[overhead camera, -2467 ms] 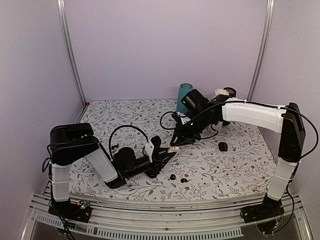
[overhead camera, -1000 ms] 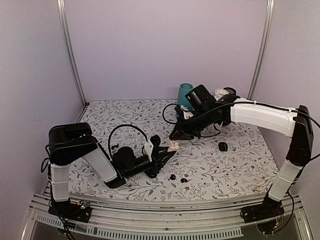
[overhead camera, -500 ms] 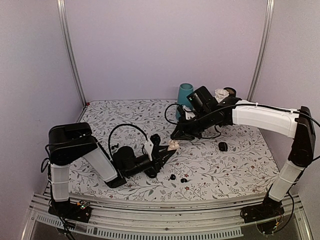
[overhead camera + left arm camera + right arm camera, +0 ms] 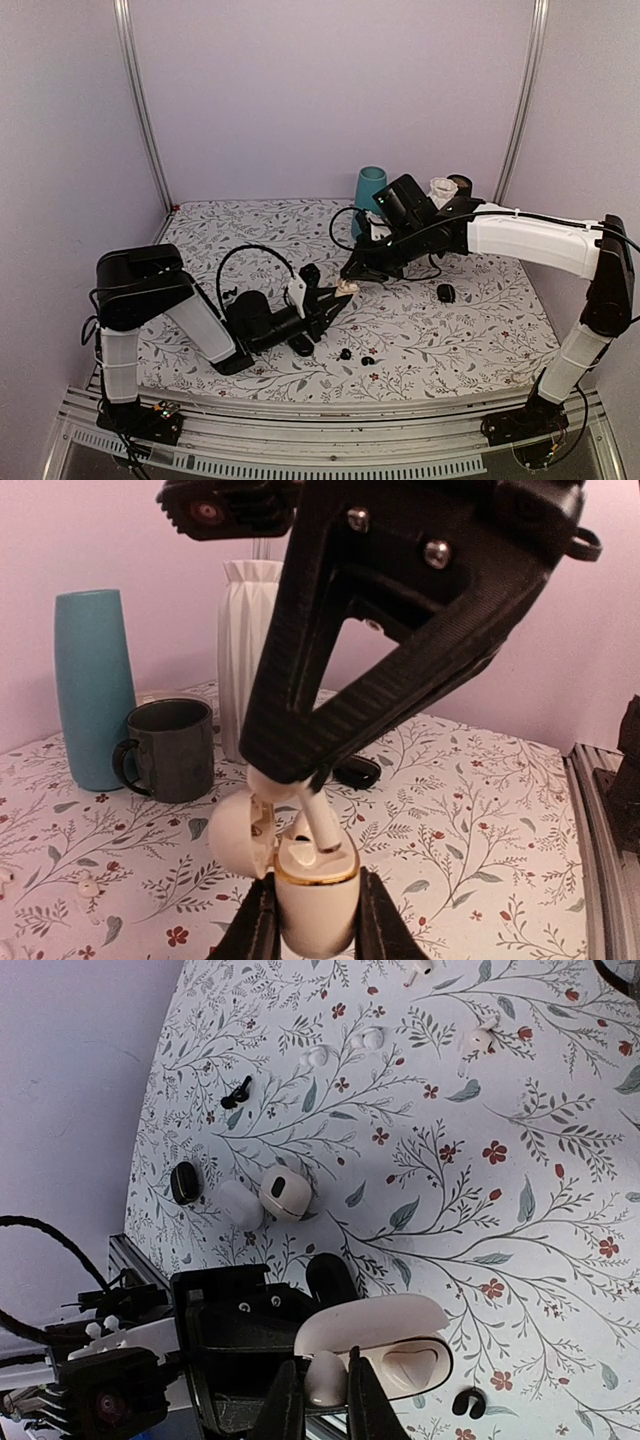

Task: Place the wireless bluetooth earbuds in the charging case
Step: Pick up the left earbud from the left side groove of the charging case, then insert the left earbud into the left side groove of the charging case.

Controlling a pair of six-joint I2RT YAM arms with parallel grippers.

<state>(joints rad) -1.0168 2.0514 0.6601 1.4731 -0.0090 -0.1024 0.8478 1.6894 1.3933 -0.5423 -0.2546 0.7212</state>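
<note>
The right end effector (image 4: 322, 1365) is narrowed onto a white earbud (image 4: 325, 1388), its two fingers pinching the bud's head while the stem points down. In the left wrist view that stem (image 4: 320, 825) reaches into the open mouth of the charging case (image 4: 315, 880), a cream shell with a gold rim; how deep it sits cannot be told. The case's lid (image 4: 240, 830) is swung open to one side. The left end effector (image 4: 318, 925) is clamped on the lower body of the charging case, one finger on each side, holding it upright above the bench (image 4: 470, 330).

In the top view the two end effectors meet tip to tip near the middle of the bench, the left arm reaching in low from the near left and the right arm stretching across from the far right.

Two black buds (image 4: 345, 354) lie on the bench just in front of the left end effector, close together. A black oval case (image 4: 446, 293) rests to the right of the meeting point. The right wrist view shows a second white case (image 4: 285, 1192) lying open on the bench, with loose white earbuds (image 4: 318, 1057) scattered beyond it. At the back stand a teal vase (image 4: 95, 685), a dark mug (image 4: 170, 750) and a white ribbed vase (image 4: 250, 650).
</note>
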